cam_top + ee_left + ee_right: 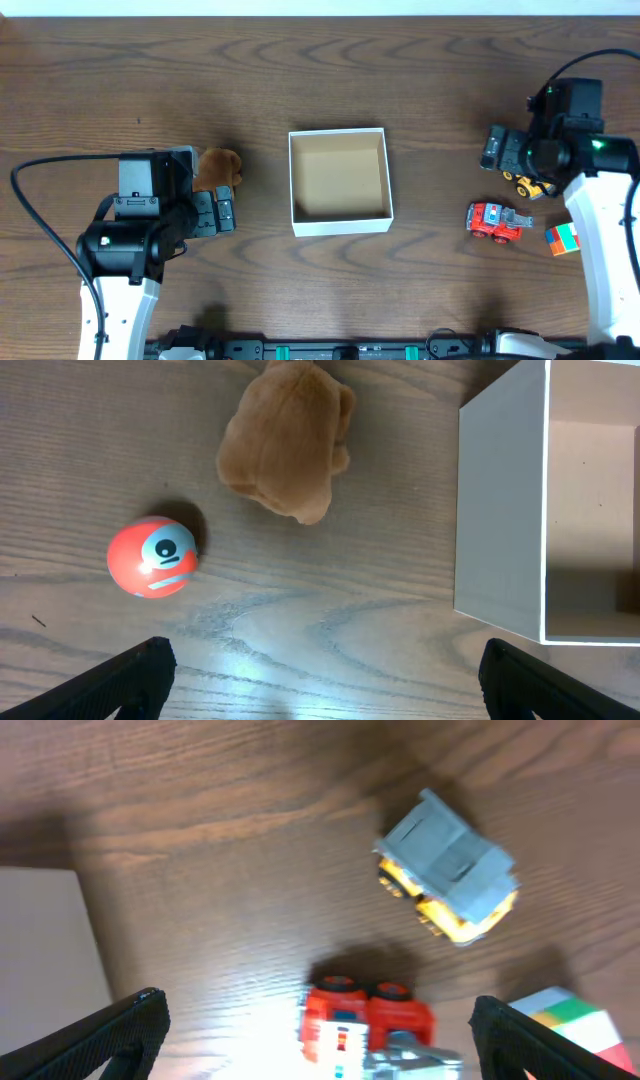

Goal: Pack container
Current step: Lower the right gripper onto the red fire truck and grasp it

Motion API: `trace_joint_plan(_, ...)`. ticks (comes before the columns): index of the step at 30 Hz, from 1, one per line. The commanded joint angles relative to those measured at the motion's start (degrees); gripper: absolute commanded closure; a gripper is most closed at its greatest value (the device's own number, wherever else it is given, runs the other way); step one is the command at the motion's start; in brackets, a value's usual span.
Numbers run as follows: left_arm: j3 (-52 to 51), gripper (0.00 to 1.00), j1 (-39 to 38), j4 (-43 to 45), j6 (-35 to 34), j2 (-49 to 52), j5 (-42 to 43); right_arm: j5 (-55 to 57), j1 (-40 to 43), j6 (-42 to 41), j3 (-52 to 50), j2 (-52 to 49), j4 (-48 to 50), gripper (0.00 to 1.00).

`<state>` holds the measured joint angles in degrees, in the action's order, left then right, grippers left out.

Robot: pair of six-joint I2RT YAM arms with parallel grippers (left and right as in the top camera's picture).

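Looking at the box (340, 224) first: it sits mid-table, open, and its brown floor is bare. Nothing is packed yet, so the whole job lies ahead. Five toys lie outside it. At the box's 9 o'clock is the plush (219, 168), with a red ball (152, 556) near it in the left wrist view. Out at 3 o'clock, well apart from the box, are a yellow truck (530, 185), a red truck (495, 222) and a coloured block (562, 238). The left gripper (226, 212) hangs near the plush, jaws spread, empty. The right gripper (492, 148) hovers at the yellow truck's 10 o'clock, fingers wide, gripping nothing.
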<state>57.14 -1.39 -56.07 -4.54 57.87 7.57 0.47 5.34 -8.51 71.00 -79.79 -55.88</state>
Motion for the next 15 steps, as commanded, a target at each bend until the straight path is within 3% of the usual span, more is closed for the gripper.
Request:
trace_joint_plan(1, 0.94, 0.02, -0.04, -0.11, -0.50, 0.07, 0.59, -1.09, 0.35, 10.56, 1.01, 3.26, -0.57, 0.01)
trace_joint_plan(4, 0.94, 0.02, -0.04, -0.26, -0.50, 0.07, 0.59, -10.97, 0.24, 30.27, 1.01, 5.86, -2.73, 0.01)
trace_joint_plan(9, 0.94, 0.02, -0.04, -0.24, -0.50, 0.07, 0.59, -11.50, 0.24, 48.89, 1.01, 8.22, -6.43, 0.01)
trace_joint_plan(13, 0.94, 0.02, -0.04, -0.50, -0.52, 0.07, 0.61, -11.32, 0.31, 59.19, 0.87, 6.25, -12.41, 0.01)
trace_joint_plan(15, 0.94, 0.02, -0.04, -0.74, -0.52, 0.07, 0.61, -9.09, 0.44, 60.46, 0.87, 4.31, -13.49, 0.04)
